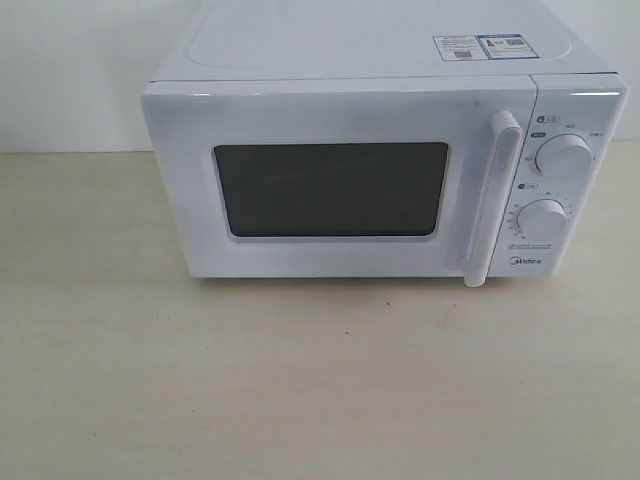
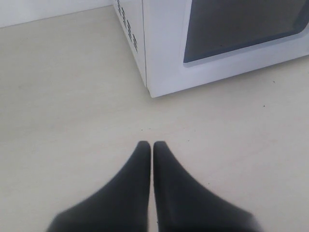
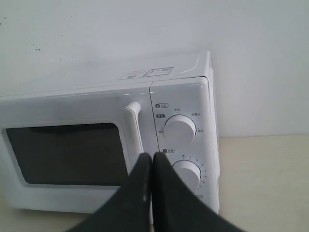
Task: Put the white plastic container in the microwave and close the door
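White plastic container: not found in any view. Whether it lies behind the dark window [image 1: 330, 190] cannot be told.

Microwave [image 1: 330, 50]: set on the table [image 1: 300, 390], centred and towards 12 o'clock in the exterior view. Paper labels [image 1: 480, 46] are fixed on its top.

Door [image 1: 190, 180]: shut flush with the case. Bar handle [image 1: 495, 200] is mounted at 3 o'clock of the window. Two dials, [image 1: 563, 157] and [image 1: 543, 220], are placed at 3 o'clock of the handle.

Left gripper [image 2: 152, 145]: jaws pressed together, nothing held, poised over bare table near the microwave's lower corner.

Right gripper [image 3: 152, 155]: jaws pressed together, nothing held, aimed at the handle and the lower dial.

Step in hand: judged either complete, with the container possibly enclosed, or not begun. In the latter case the door must first be drawn open by its handle, which calls for the right jaws to be spread, and the container must be located.

Surface: pale wood-grain table, matt, faintly speckled.

Room: plain white wall [image 1: 70, 70] behind; even lighting.
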Action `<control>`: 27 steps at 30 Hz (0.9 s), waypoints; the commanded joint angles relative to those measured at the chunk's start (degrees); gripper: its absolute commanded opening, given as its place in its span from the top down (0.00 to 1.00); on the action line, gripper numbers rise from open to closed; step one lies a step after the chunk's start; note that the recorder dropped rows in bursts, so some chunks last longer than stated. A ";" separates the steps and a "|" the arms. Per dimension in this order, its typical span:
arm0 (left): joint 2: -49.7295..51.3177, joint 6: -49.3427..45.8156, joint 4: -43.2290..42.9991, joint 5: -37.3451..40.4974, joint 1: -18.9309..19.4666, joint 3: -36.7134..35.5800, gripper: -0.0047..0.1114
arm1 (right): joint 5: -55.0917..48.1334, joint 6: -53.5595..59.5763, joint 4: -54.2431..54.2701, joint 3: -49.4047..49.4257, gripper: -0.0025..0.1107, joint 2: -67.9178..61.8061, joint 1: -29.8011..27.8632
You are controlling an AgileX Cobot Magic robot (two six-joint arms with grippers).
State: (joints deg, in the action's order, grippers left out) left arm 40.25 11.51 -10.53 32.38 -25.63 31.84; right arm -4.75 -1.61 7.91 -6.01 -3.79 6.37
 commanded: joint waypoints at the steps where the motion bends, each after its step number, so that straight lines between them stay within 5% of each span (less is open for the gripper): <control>1: -0.54 0.53 0.48 -1.01 -0.15 -0.20 0.92 | -0.18 2.22 1.20 0.20 0.98 0.20 -0.12; 27: -0.62 0.53 0.48 -1.06 -0.15 -0.20 0.92 | -14.45 -1.37 -3.92 6.01 0.98 3.79 -4.66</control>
State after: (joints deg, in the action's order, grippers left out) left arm 39.91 11.51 -10.53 32.26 -25.63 31.84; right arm -19.25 -1.51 3.50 -0.01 -0.34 1.80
